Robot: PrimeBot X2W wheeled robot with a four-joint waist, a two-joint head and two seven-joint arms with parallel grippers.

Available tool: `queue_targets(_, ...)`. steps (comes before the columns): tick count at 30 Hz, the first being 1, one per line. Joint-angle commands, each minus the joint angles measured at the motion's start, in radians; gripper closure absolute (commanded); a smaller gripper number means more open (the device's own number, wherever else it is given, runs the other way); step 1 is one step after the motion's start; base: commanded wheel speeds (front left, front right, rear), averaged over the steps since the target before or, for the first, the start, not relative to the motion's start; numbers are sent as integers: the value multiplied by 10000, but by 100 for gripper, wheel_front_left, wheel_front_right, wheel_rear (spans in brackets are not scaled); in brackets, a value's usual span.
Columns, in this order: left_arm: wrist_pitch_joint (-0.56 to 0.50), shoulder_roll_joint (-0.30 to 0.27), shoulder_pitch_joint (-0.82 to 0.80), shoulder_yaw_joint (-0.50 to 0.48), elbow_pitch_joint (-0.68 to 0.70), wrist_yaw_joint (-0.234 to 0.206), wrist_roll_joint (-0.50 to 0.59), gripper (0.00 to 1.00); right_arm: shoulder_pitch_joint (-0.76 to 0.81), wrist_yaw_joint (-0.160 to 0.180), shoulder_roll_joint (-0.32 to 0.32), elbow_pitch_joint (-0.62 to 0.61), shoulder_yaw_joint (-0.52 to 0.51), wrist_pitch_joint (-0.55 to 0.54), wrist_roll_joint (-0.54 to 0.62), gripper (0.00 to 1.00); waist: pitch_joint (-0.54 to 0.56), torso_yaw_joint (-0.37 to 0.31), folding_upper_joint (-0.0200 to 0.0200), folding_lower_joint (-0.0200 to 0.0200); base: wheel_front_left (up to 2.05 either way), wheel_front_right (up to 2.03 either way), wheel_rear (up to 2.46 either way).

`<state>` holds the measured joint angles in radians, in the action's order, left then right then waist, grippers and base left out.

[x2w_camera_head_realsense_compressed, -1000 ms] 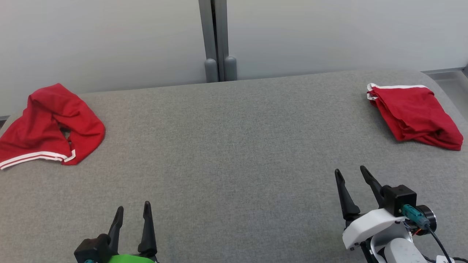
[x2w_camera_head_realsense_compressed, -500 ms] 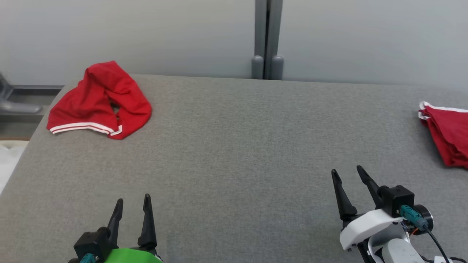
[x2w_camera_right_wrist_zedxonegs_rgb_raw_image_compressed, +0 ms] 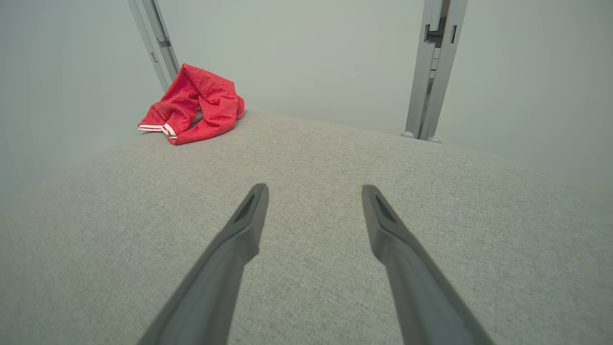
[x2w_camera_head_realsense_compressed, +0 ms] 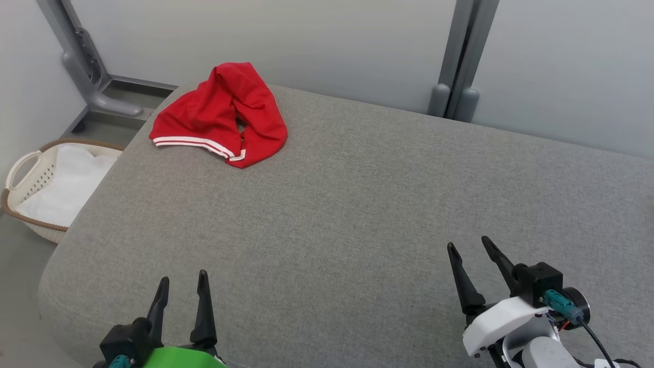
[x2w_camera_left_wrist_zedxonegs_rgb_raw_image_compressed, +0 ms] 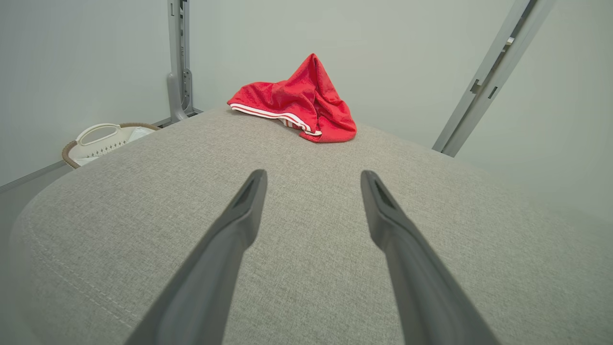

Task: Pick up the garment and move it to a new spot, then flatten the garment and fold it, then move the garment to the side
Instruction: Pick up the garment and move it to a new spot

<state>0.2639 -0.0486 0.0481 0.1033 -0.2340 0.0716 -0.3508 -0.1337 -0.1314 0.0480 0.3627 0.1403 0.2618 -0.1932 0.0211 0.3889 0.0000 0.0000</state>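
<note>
1. While both arms hang low over the near edge of the grey padded table [x2w_camera_head_realsense_compressed: 357, 204], the garment [x2w_camera_head_realsense_compressed: 219, 117] lies as a crumpled red heap at the table's far left corner, close to the far edge.
2. A band of white-and-red striped trim [x2w_camera_head_realsense_compressed: 196, 143] runs along the side of the heap that faces the robot, and the cloth folds over itself around a small dark gap in the middle.
3. From the left wrist view, the garment [x2w_camera_left_wrist_zedxonegs_rgb_raw_image_compressed: 297, 100] bunches up to a peak against the pale wall, with the trim along its lower left edge.
4. From the right wrist view, the garment [x2w_camera_right_wrist_zedxonegs_rgb_raw_image_compressed: 194, 105] sits far off to the upper left, just in front of a slanted grey post [x2w_camera_right_wrist_zedxonegs_rgb_raw_image_compressed: 153, 43].
5. The left gripper [x2w_camera_head_realsense_compressed: 183, 277] is at the lower left of the head view, its two dark fingers spread wide with nothing between them; it is well apart from the garment.
6. The right gripper [x2w_camera_head_realsense_compressed: 468, 242] is at the lower right, its fingers likewise wide and empty, over bare grey fabric and farther from the garment than the left one.
7. Each wrist view shows that arm's own fingers [x2w_camera_left_wrist_zedxonegs_rgb_raw_image_compressed: 239, 230] [x2w_camera_right_wrist_zedxonegs_rgb_raw_image_compressed: 239, 239] parted, with bare table cloth between them.
8. A cream laundry basket [x2w_camera_head_realsense_compressed: 42, 174] with a brown rim stands on the floor beside the table's left end, holding white cloth [x2w_camera_head_realsense_compressed: 66, 189].
</note>
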Motion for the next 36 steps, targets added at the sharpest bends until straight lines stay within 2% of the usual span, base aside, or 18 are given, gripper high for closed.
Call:
queue_targets(1,6,-35,69,-2,38,1,15,0,-28,15,48,19,6,45,-10,0,-63,126,0,0,0,0,0)
queue_targets(12,6,-102,-523,-324,668,-74,216,0,-355,15,48,-224,-140,45,376,0,-744,-245,0,0,0,0,0)
queue_targets(15,6,-535,-1176,-710,987,13,416,0,-577,15,46,-333,-179,44,585,0,-1072,-441,0,0,0,0,0)
queue_targets(21,-271,-1995,-3539,-1340,1246,168,703,0,-1132,15,51,-446,-152,45,972,0,-1859,-1043,0,0,0,0,0)
queue_targets(24,-742,-2739,-4959,-1404,775,307,722,0,-1272,15,51,-514,-180,44,1217,0,-2335,-1308,0,0,0,0,0)
queue_targets(26,-1045,-3021,-5822,-1374,225,389,514,0,-1369,15,43,-521,-143,45,1421,0,-2686,-1486,0,0,0,0,0)
queue_targets(31,-1709,-3360,-7353,-1379,-1400,435,159,0,-1674,15,46,-632,24,32,1702,0,-3494,-2017,0,0,0,0,0)
queue_targets(36,-2139,-3448,-8303,-1222,-3434,503,-123,0,-1884,15,48,-928,-40,-66,2028,0,-4240,-2432,0,0,0,0,0)
